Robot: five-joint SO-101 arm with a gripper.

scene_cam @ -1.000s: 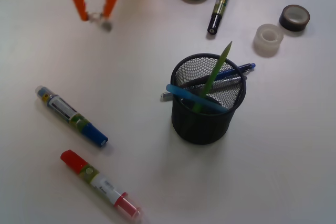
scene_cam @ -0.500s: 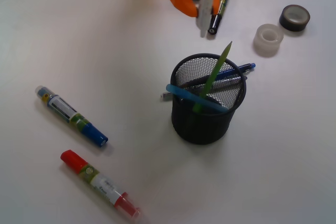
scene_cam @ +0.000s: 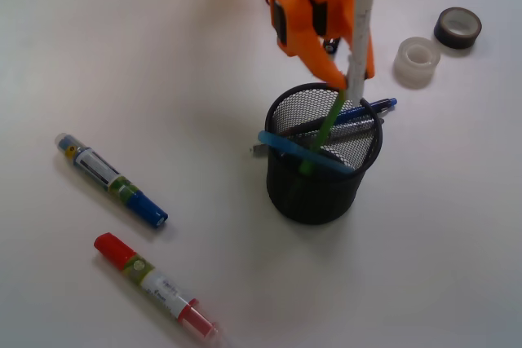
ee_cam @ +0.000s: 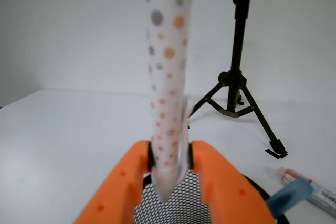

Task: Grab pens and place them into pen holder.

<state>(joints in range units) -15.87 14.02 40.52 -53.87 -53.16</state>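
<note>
I am holding the white pen [scene_cam: 360,30] upright, the gripper [scene_cam: 349,79] clamped tight on it at the far rim of the pen holder [scene_cam: 322,177]. The green pen [scene_cam: 325,132] is leaning just beside its tip, crowding the opening. The wrist view is showing orange dots on the pen [ee_cam: 168,77], mesh seemingly right beneath, and a tripod [ee_cam: 239,77]. Markers [scene_cam: 110,178] are lying far left.

white pen [ee_cam: 169,77]: top cut off by the wrist view's upper edge and by the front view's too
pen holder [ee_cam: 173,208]: only a patch of mesh shows between the orange fingers [ee_cam: 223,192] in the wrist view
end effector [scene_cam: 347,67]: upper body cut off at the front view's top edge
light blue pen [ee_cam: 289,195]: blurred, lower end cut off
labels on the markers [scene_cam: 110,178]: too small to read
</note>
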